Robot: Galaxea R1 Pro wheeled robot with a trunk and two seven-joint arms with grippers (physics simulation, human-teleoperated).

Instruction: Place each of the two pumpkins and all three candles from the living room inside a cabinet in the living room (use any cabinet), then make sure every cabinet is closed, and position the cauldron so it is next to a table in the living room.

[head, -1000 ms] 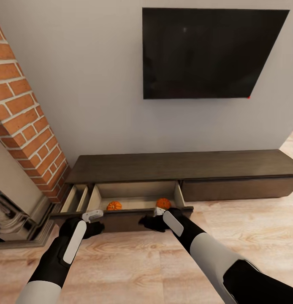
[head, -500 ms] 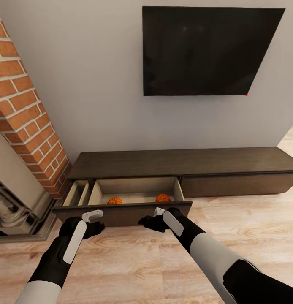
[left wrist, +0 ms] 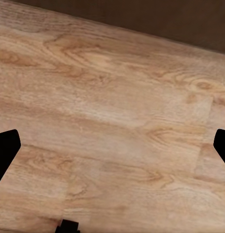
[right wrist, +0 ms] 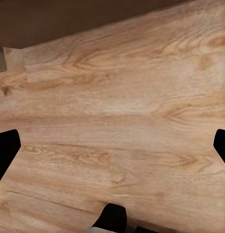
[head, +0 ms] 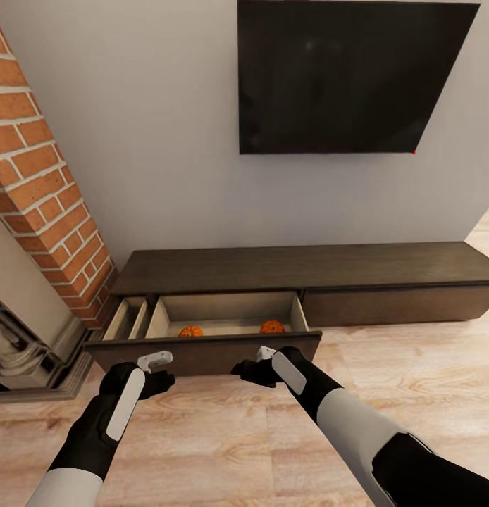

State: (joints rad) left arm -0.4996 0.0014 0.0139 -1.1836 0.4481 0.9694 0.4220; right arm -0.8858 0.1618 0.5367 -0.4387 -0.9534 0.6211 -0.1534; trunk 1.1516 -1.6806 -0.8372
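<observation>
Both grippers spread wide, empty: left gripper and right gripper low before open drawer of cabinet. Two pumpkins inside. Risk: uneven push could skew drawer, leave it ajar.

pumpkins half hidden behind drawer front, cabinet cut off at right edge
</observation>
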